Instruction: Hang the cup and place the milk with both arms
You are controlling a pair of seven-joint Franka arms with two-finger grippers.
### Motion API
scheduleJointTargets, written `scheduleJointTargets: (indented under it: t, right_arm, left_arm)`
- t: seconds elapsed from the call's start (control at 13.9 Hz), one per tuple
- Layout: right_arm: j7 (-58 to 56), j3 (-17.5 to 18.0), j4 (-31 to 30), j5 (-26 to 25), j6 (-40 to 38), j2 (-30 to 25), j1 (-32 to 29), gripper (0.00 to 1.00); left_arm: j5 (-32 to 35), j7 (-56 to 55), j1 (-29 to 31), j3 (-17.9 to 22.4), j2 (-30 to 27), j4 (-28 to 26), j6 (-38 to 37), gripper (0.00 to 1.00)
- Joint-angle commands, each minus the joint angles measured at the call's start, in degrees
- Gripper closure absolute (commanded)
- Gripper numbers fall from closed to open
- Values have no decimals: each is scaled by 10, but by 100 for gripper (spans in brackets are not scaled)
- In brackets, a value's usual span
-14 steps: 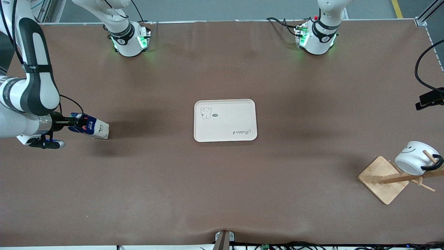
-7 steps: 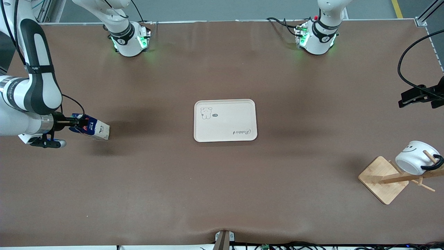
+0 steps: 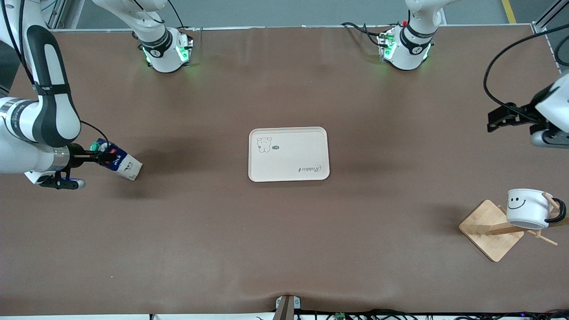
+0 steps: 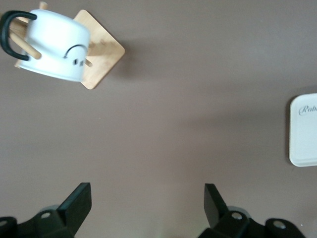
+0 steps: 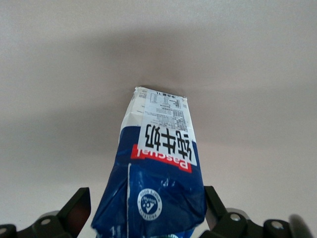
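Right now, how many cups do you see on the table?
1. The cup hangs by its handle on a peg of the wooden rack, at the left arm's end of the table. None other shows.

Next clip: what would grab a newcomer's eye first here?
The smiley-faced cup hanging by its handle on the wooden rack at the left arm's end, with the open left gripper above the table nearby. At the right arm's end, the right gripper is open around the tilted milk.

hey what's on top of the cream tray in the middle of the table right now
Nothing lies on the tray; only its printed bear drawing and lettering show. The milk carton is between the right gripper's open fingers, toward the right arm's end.
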Motion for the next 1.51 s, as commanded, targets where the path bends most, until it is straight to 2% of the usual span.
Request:
scheduleJointTargets:
  t: [0.0,0.22,0.36,0.65,0.87,1.08,1.3,1.44]
  right_arm:
    - [-7,13,-8,-9,3,-13,-13,0]
    - [-6,14,-5,-8,-1,-13,-12,0]
    - [-4,14,11,-8,-3,-14,-12,0]
    - [-3,14,89,-8,-60,-13,-14,0]
    - [-3,15,151,-5,-58,-9,-8,0]
    - [-4,15,226,-5,-63,-2,2,0]
    - [0,15,248,-1,-74,-3,3,0]
    - [1,14,295,-12,-78,-4,19,0]
  left_arm:
    - [-33,1,-77,99,-52,-52,2,0]
    - [-35,0,-137,163,-78,-78,2,0]
    - [-43,-2,-135,165,-89,-87,2,0]
    - [-52,-48,-129,162,-94,-89,-6,0]
    - [-48,-48,-128,161,-104,-90,-23,0]
    - [-45,-49,-128,161,-103,-79,-29,0]
    - [-45,-49,-128,162,-99,-73,-29,0]
    - [-44,-49,-127,164,-90,-57,-29,0]
